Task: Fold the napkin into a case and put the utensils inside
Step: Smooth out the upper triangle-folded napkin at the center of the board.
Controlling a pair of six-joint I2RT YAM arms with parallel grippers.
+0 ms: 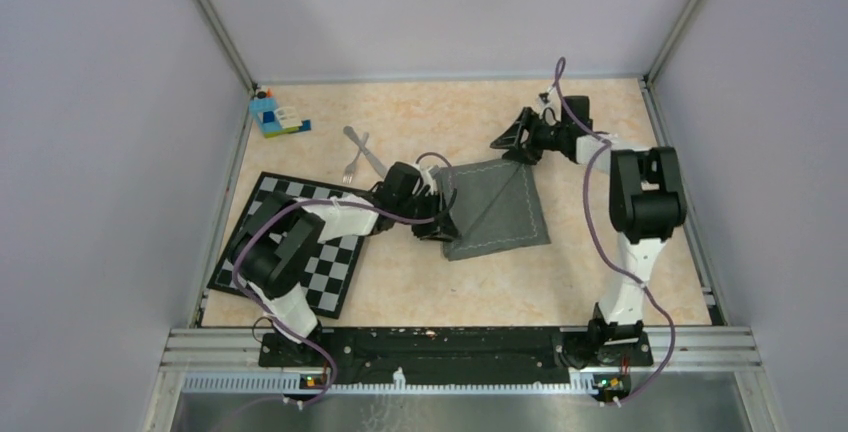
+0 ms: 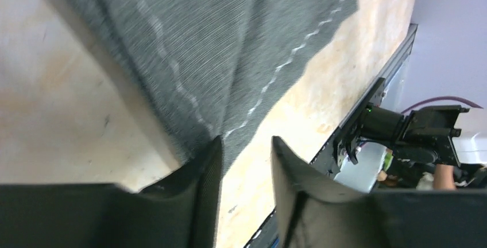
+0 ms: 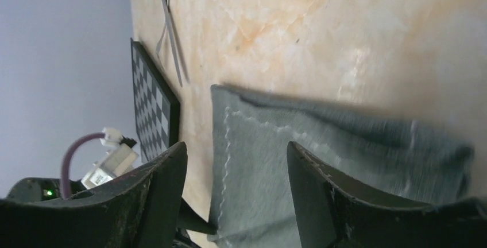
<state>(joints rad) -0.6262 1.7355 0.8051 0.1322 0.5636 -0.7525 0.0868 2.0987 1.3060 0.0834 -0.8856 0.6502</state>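
The dark grey napkin (image 1: 497, 209) lies flat on the table, roughly square, with a diagonal crease and a pale stitched hem. My left gripper (image 1: 443, 220) is at its left edge. In the left wrist view the gripper (image 2: 246, 140) is open, with bare table between the jaws and a napkin (image 2: 230, 41) corner beside one finger. My right gripper (image 1: 512, 142) hovers at the napkin's far right corner. In the right wrist view it (image 3: 236, 144) is open and empty above the napkin (image 3: 321, 162). The silver knife (image 1: 366, 152) and fork (image 1: 352, 167) lie crossed to the left, also seen in the right wrist view (image 3: 169, 24).
A black-and-white checkered mat (image 1: 300, 242) lies at the left, under my left arm. A blue toy-brick block (image 1: 275, 117) stands in the far left corner. Metal frame rails border the table, with the right arm's base (image 2: 402, 130) along the near edge.
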